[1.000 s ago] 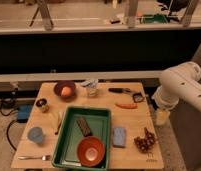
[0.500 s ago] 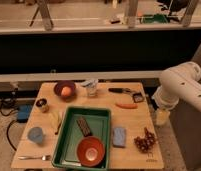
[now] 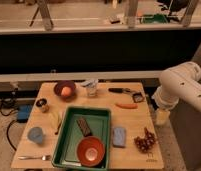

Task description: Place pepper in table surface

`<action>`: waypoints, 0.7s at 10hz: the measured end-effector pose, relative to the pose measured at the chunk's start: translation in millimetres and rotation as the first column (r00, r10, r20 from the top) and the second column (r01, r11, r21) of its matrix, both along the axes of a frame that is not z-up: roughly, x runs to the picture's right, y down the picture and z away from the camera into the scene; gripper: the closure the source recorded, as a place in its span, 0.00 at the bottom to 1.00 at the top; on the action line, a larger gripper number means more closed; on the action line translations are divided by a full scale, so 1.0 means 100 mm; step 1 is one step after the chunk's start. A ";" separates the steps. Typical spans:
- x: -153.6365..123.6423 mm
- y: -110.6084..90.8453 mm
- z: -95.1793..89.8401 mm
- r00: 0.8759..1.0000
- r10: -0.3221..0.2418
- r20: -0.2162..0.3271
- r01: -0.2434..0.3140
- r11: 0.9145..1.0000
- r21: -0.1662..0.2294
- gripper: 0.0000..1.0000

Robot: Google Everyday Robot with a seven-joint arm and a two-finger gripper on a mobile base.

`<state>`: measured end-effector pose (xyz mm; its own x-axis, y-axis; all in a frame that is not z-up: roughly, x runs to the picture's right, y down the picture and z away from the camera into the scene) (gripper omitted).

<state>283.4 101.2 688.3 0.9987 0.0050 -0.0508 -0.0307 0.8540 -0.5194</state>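
On my feed, a pale wooden table [image 3: 136,121] sits mid-frame under dim, warm light. Behind the table runs a long pale ledge [image 3: 69,76]. Above that, a wide dark panel [image 3: 94,55] spans the whole frame. A light rail [image 3: 94,29] caps the panel, and slanted metal posts [image 3: 44,14] rise from it to the top edge. Beyond the posts I see a bright, pale stretch of room, too blurred to detail. Speckled grey floor [image 3: 4,152] surrounds the table. On it, left of the table, lies a blue box [image 3: 23,113], with a black cable [image 3: 9,134] looping nearby. The gripper [image 3: 162,118] hangs just beside the table's right edge.
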 end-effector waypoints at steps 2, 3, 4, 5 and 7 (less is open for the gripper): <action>-0.10 -0.14 0.11 0.999 -0.040 0.013 0.040 0.999 0.021 0.20; -0.10 -0.15 0.12 0.999 -0.051 0.014 0.051 0.998 0.030 0.20; -0.10 -0.14 0.11 0.998 -0.061 0.013 0.060 0.998 0.034 0.20; -0.12 -0.15 0.13 0.997 -0.071 0.015 0.070 0.997 0.038 0.20; -0.20 -0.23 0.21 0.994 -0.106 0.030 0.104 0.993 0.051 0.20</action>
